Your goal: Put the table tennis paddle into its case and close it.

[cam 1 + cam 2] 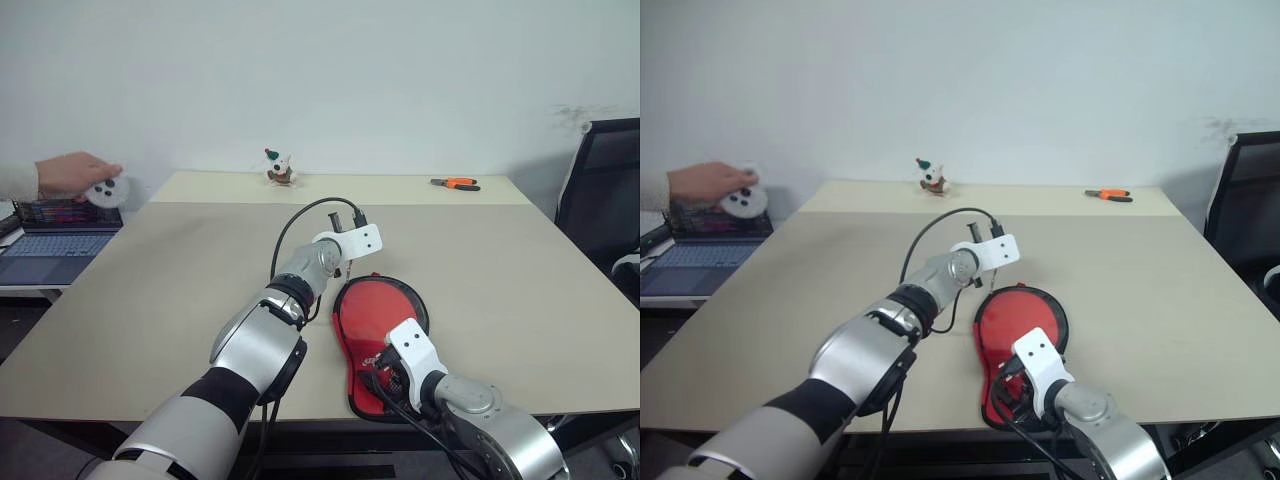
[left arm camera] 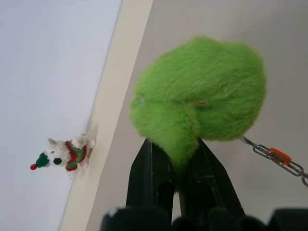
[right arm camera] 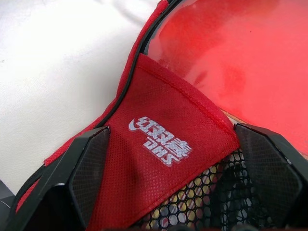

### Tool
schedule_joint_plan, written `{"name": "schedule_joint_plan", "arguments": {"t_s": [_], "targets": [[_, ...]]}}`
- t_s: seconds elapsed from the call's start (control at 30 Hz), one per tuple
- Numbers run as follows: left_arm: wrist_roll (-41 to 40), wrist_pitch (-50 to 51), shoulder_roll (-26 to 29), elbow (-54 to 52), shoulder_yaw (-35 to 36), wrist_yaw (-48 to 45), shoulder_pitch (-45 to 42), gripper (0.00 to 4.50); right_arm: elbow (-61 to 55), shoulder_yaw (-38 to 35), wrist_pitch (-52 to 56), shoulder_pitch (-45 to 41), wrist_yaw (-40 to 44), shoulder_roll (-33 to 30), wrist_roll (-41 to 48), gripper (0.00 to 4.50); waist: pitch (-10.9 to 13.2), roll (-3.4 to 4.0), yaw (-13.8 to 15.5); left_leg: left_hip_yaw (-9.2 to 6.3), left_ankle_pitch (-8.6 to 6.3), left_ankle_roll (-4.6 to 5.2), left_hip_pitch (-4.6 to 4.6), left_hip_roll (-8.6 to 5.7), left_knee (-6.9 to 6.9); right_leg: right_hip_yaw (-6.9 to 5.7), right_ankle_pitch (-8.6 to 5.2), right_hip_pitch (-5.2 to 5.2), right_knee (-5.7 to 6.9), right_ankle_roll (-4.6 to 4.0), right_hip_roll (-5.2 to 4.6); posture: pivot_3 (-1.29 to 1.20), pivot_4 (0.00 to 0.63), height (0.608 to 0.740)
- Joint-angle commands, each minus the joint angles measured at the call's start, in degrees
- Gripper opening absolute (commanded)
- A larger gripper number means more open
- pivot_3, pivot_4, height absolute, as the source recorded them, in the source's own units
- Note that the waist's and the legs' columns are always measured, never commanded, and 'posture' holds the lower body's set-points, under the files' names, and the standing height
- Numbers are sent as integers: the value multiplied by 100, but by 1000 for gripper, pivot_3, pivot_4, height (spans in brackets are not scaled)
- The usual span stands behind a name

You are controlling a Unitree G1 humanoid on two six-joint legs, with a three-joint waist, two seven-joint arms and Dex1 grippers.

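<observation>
My left gripper (image 2: 174,161): clamped on a fuzzy green pom-pom (image 2: 199,98) with metal chain.
My right gripper (image 3: 178,159): jaws wide over the black red-lined fabric case (image 1: 352,385), near table edge.
Round red rubber paddle (image 1: 380,310): lying inside the case.

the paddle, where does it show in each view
Left eye view: the table tennis paddle lies red face up in the case at the table's near edge.
Right eye view: same spot, lower centre.
Left wrist view: not there.
Right wrist view: red face beyond the case's red flap.
Shared landmark: the case's red lining.
</observation>
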Motion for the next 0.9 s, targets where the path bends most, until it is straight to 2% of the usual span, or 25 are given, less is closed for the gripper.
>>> {"name": "schedule_joint_plan", "arguments": {"t_s": [0.03,0.27,0.37,0.47,0.63,0.8,0.9], "targets": [[96,-182,-106,-119,-139,-165,-56,45,513,253,548,300,97,52,243,4500,0,0,-1,0,0,0,0,0,0,0,0,0,0,0,0,0,150,740],[77,-215,-357,-125,-173,-283,176,45,820,218,370,72,120,168,199,4500,-3,-2,-31,6,0,0,10,1,1,3,0,1,7,0,5,0,150,740],[-128,-210,-429,-138,18,-468,221,45,901,181,323,9,146,170,195,4500,-4,-1,-36,9,0,0,14,0,1,4,0,1,8,0,11,0,150,740],[-459,-169,-461,-156,343,-661,240,832,988,165,257,-45,173,168,193,4500,-7,-2,-35,10,0,0,14,2,3,4,0,3,8,0,12,0,150,740],[-689,-101,-408,-164,578,-831,229,2728,1160,165,137,-172,239,159,188,4500,-14,-5,-40,12,0,0,16,3,3,4,1,3,8,0,12,0,150,740],[-796,-139,-404,-170,675,-1052,220,4442,1382,142,-10,-323,358,115,165,4500,-17,-5,-63,11,0,0,28,3,4,11,3,9,10,3,17,0,150,740],[-827,-167,-326,-176,688,-1236,220,4481,1585,111,-145,-445,450,83,145,4500,-18,-6,-92,17,0,0,45,2,5,16,6,22,10,9,20,0,150,740]]}}
